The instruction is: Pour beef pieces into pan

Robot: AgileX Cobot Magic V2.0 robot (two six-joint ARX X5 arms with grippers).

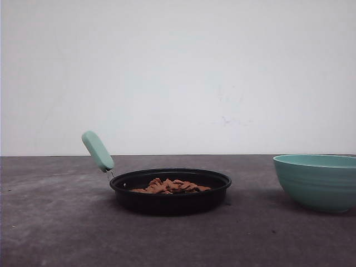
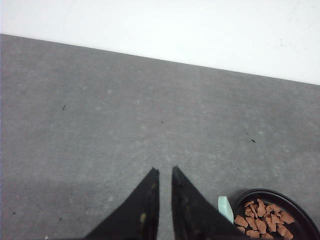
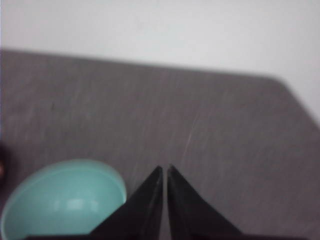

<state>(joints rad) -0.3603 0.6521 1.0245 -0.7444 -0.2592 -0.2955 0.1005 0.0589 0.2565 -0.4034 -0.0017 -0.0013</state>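
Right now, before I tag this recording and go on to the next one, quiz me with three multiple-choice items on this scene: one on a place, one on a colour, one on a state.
1. Where are the beef pieces?
A. in the bowl
B. in the pan
C. scattered on the table

2. What colour is the pan's handle?
A. mint green
B. red
C. black

3. How does the left tool stand?
A. shut on the handle
B. wide open over the pan
C. shut or nearly so, holding nothing

Answers:
1 B: the pieces lie in a low pile inside the black pan, while the bowl looks bare inside.
2 A: the handle is pale green, much like the bowl.
3 C: its fingers stand nearly together over bare table, apart from the handle.
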